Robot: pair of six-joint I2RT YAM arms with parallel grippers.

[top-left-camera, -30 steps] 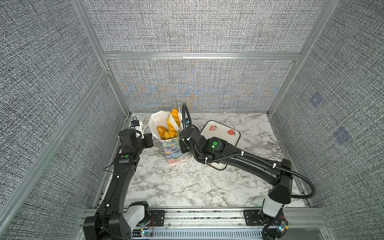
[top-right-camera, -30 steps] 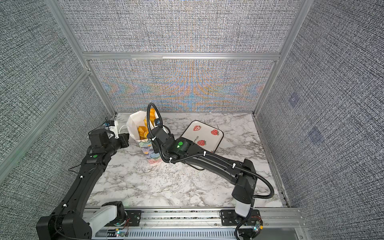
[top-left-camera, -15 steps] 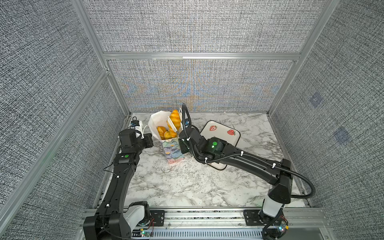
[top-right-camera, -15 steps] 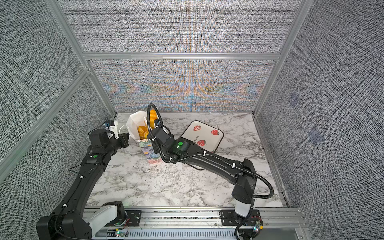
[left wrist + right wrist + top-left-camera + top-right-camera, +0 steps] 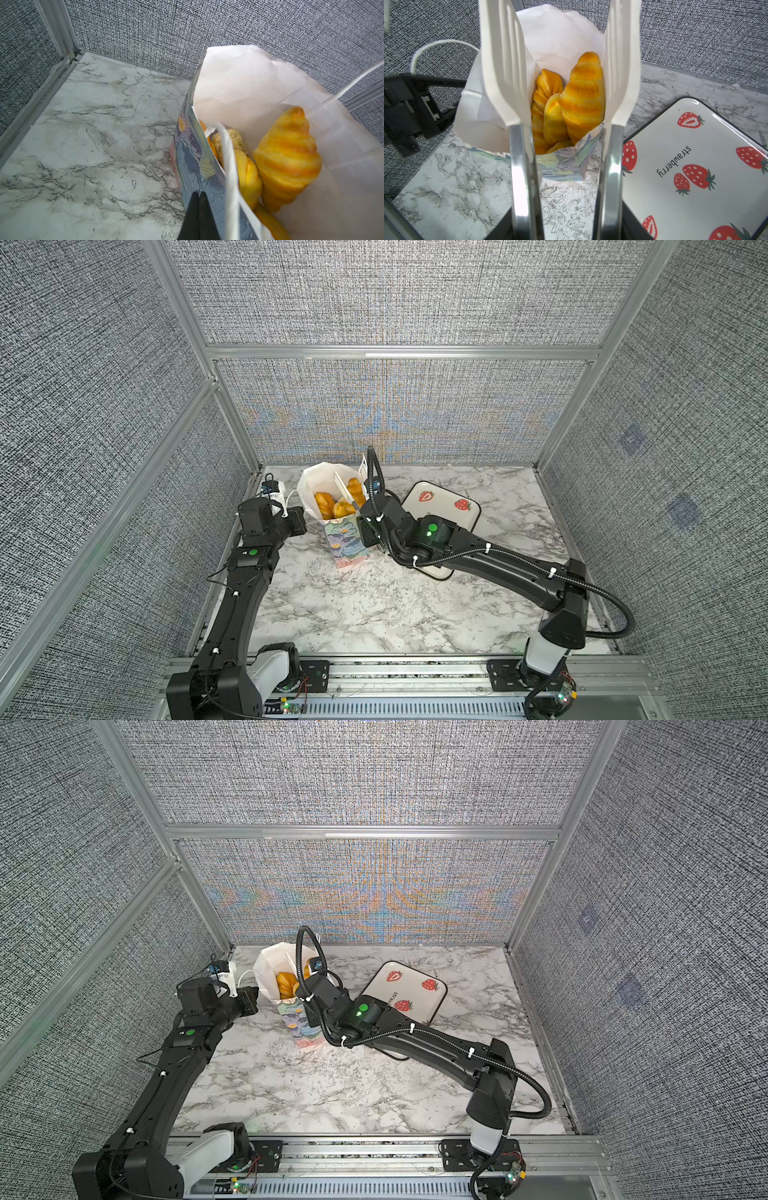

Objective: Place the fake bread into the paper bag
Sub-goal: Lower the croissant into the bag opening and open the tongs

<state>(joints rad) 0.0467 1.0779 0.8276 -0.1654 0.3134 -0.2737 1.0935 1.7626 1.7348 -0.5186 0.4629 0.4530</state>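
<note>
Paper bag (image 5: 345,545) walls hide the lower fake bread (image 5: 338,506).

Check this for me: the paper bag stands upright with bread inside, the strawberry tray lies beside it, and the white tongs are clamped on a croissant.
One thing is wrong. In the right wrist view the white tongs stand spread and grip nothing; the croissant rests inside the paper bag. The rest holds: bag upright with bread, strawberry tray beside it.

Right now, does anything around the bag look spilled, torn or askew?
Nothing spilled. The paper bag has a crumpled front rim, and one croissant stands on end, poking above that rim by the open tongs.
</note>
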